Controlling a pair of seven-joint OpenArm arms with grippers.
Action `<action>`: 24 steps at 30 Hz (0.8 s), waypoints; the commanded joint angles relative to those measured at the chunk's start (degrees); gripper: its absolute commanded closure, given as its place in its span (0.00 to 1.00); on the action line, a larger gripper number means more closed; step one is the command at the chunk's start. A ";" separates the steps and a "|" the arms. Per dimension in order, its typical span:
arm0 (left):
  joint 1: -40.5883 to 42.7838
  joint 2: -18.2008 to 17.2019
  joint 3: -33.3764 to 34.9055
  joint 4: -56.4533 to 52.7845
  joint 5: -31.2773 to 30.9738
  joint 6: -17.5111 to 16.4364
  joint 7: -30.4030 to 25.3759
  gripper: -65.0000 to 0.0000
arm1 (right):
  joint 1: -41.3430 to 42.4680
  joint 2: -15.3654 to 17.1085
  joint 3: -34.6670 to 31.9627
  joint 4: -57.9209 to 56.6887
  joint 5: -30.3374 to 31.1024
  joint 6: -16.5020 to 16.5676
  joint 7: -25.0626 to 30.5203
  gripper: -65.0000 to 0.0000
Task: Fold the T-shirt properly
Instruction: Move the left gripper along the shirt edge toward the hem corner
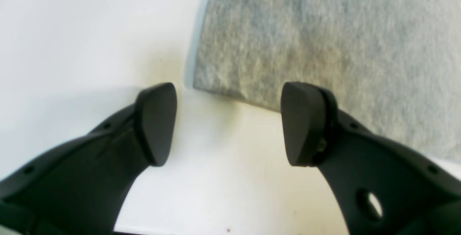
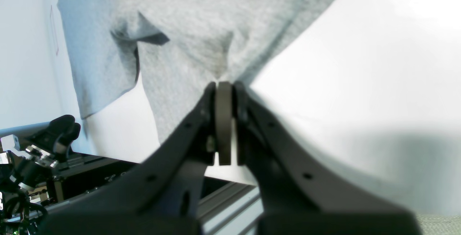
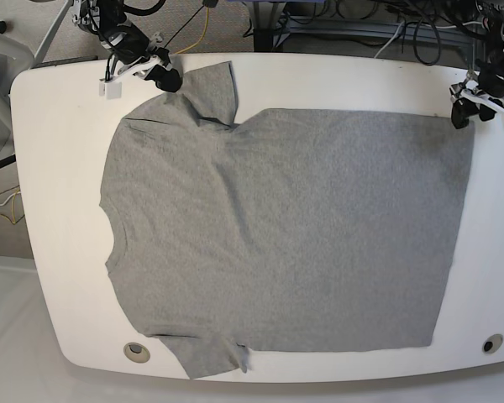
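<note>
T-shirt (image 3: 286, 235) lying spread flat across the table (image 3: 59, 126) | right gripper (image 2: 224, 94) fingers pinching its sleeve fold | left gripper (image 1: 228, 123) fingers gaping, empty, hovering beside the hem corner | we are advising grabbing that corner squarely, then lifting evenly.

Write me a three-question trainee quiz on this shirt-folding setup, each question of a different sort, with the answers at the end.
1. True or false: the right gripper is shut on the T-shirt.
2. Multiple choice: the left gripper is (a) clamped on the hem, (b) open beside a shirt corner, holding nothing, (c) out of every view.
3. Fill in: in the base view the shirt lies spread on the white ____.

Key
1. True: its jaws pinch grey fabric near a sleeve.
2. b: its jaws stand wide apart, with only tabletop between them.
3. table
</note>
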 commanded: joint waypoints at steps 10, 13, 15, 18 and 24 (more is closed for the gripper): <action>0.02 0.78 -0.17 0.62 -0.99 -2.52 -0.05 0.37 | -0.30 0.35 0.16 0.52 0.20 -0.19 0.06 1.00; -0.09 1.06 -0.11 0.33 -1.22 -3.25 0.29 0.38 | -0.32 0.35 0.16 0.49 0.20 -0.21 0.03 1.00; -0.20 1.08 -0.28 -0.37 -1.80 -4.12 1.10 0.47 | -0.32 0.39 0.15 0.57 0.40 -0.18 0.05 1.00; -0.40 0.97 -0.50 -1.17 -2.68 -5.55 3.03 0.67 | -0.31 0.41 0.17 0.67 0.59 -0.11 0.10 1.00; -0.91 0.97 -0.45 -1.65 -3.27 -6.17 6.28 1.00 | -0.30 0.33 0.29 0.96 0.77 -0.12 0.02 1.00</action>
